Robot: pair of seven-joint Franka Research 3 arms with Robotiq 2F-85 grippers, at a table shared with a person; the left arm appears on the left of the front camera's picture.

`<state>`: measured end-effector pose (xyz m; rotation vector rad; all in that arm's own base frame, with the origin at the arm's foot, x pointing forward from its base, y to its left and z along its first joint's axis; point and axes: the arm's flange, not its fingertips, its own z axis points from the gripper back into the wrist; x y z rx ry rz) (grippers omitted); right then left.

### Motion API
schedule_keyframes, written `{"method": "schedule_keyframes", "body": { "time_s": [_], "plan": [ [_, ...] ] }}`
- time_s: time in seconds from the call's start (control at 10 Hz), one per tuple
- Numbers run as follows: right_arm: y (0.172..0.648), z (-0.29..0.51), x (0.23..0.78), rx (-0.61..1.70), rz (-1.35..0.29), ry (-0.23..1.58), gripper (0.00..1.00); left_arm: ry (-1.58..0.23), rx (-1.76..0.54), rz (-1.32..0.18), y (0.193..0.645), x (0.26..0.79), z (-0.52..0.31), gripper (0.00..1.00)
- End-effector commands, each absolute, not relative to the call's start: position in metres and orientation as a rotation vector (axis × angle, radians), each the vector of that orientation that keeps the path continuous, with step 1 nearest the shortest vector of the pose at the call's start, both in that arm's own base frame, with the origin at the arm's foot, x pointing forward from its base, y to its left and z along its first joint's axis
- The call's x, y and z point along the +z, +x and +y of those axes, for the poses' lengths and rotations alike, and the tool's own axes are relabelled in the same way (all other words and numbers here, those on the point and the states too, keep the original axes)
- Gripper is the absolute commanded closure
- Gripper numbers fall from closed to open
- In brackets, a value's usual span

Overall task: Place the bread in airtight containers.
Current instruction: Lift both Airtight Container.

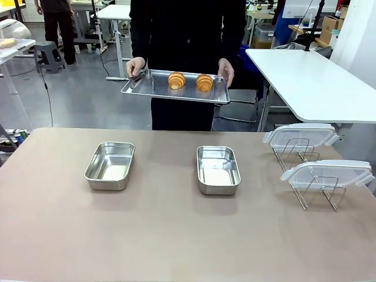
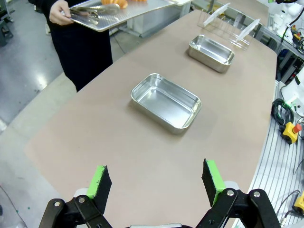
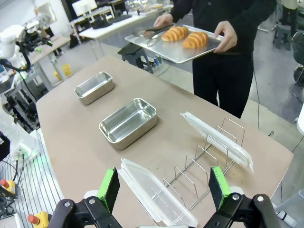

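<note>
Left tool (image 2: pixel 154 171), right tool (image 3: pixel 164 173) spread wide; person (image 1: pixel 188 35) holds tray (image 1: pixel 158 89) bearing croissants (image 1: pixel 177 80).

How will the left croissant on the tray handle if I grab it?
Probably light and crushable: the croissant looks puffy and ridged, so a gentle squeeze seems wise. Its rounded shape may let it rock or slide on the smooth tray.

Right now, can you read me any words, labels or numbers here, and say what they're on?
No readable text.
The left pan, the right pan, the far lid, the near lid, the tray and the table show no print.
Background boxes: any print is too small to read.
</note>
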<state>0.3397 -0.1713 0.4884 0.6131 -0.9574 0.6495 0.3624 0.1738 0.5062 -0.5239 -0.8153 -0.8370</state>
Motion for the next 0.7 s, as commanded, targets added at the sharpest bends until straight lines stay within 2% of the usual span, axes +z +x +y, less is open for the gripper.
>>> {"method": "schedule_keyframes", "body": {
  "time_s": [0.0, 0.6],
  "plan": [
    [0.3432, -0.1714, 0.4882, 0.665, -0.995, 0.612, 0.0, -0.532, -0.853, -0.838, 0.3642, 0.5058, 0.175, 0.0],
    [0.3432, -0.1714, 0.4882, 0.665, -0.995, 0.612, 0.0, -0.532, -0.853, -0.838, 0.3642, 0.5058, 0.175, 0.0]
  ]
}}
